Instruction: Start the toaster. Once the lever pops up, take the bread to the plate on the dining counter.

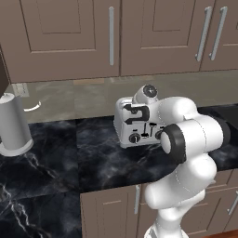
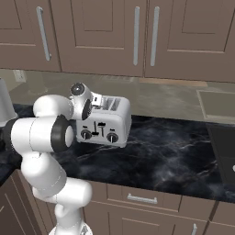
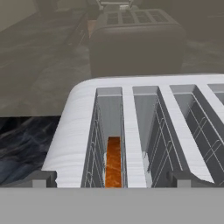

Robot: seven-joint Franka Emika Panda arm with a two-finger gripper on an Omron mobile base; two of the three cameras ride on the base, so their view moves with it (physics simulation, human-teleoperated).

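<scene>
Kitchen: wooden cabinets (image 1: 69,37), marble counter (image 1: 56,153), toaster (image 2: 103,121).

Left base view: set behind the arm at about 7 o'clock, facing forward and down across the black counter (image 1: 56,158), toaster (image 1: 135,122) at mid-distance. Right base view: set at about 5 o'clock, facing the same toaster (image 2: 108,123), counter (image 2: 174,156) and cabinets. Hand view: very near, angled down into the toaster (image 3: 131,127) slots, wall at 12 o'clock.

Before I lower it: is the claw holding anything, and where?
Nothing held: open claw above the silver-white toaster, brown bread slice in its slot.
</scene>
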